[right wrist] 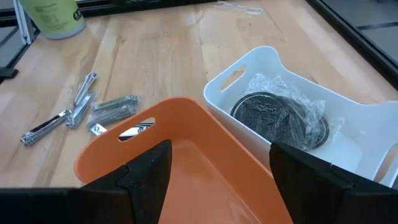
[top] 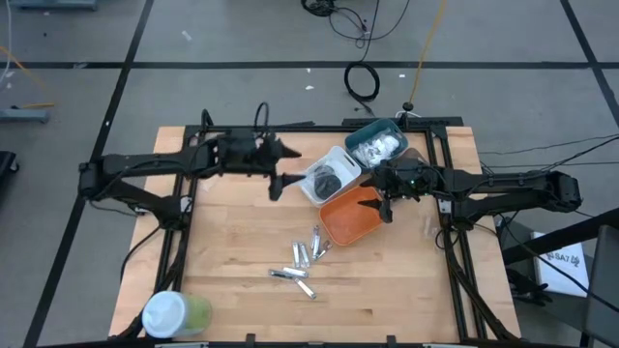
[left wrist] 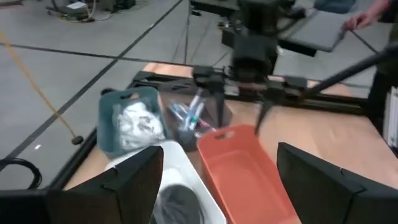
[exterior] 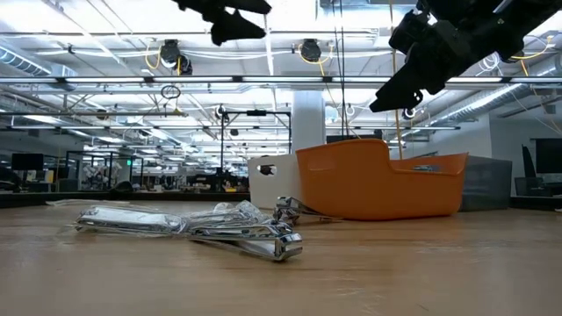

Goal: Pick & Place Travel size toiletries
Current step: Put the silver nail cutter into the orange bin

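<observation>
In the white bin (top: 338,159) below the wide-open left claw (top: 280,184) lies the dark disc (top: 324,179).

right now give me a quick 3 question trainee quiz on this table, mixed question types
1. True or false: the orange bin holds the silver nail clippers.
2. Which bin holds the dark grey round disc? A) teal bin B) white bin C) orange bin
3. Fill in: the right pincer hangs open above the ____ bin.

Key
1. False: the nail clippers lie on the bare table, and the orange bin looks empty.
2. B: it lies in the white bin, under clear wrap.
3. Orange. The left pincer is open too, beside the white bin.
</observation>
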Motion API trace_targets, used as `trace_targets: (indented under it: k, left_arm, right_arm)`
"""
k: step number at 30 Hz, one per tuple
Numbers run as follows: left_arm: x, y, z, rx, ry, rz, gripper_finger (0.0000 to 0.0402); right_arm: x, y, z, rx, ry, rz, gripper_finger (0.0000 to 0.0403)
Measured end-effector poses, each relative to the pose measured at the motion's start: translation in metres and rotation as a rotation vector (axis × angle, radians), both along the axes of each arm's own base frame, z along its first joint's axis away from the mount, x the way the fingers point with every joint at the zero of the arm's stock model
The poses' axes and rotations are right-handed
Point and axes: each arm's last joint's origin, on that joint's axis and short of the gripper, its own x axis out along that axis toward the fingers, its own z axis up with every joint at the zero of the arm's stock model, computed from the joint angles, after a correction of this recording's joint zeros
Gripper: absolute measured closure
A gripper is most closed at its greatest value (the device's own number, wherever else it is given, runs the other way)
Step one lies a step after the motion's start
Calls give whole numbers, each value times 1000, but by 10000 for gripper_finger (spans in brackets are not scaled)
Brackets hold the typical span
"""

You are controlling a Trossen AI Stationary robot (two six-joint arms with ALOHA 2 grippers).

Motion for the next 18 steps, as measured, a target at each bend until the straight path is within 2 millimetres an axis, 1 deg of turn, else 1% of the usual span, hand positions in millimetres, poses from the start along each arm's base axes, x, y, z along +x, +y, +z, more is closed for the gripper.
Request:
trace_targets:
  k: [2,6,10,13,18]
  left_arm:
    - [-9,-6,-12,0,-2,11,94]
    - [-28,-14,-36,-3,-83,89,94]
    - [-50,-22,-57,-46,-199,116,94]
    - [-63,-27,-69,-80,-259,140,94]
    - [-78,-35,-78,-97,-340,131,94]
  right_arm:
    - [0,0,1,-2,-8,0,147]
    - [1,0,2,2,-20,-3,147]
    - [1,0,2,-9,-24,2,147]
    - [1,0,2,-12,-24,4,147]
    - [2,0,3,-29,-35,12,147]
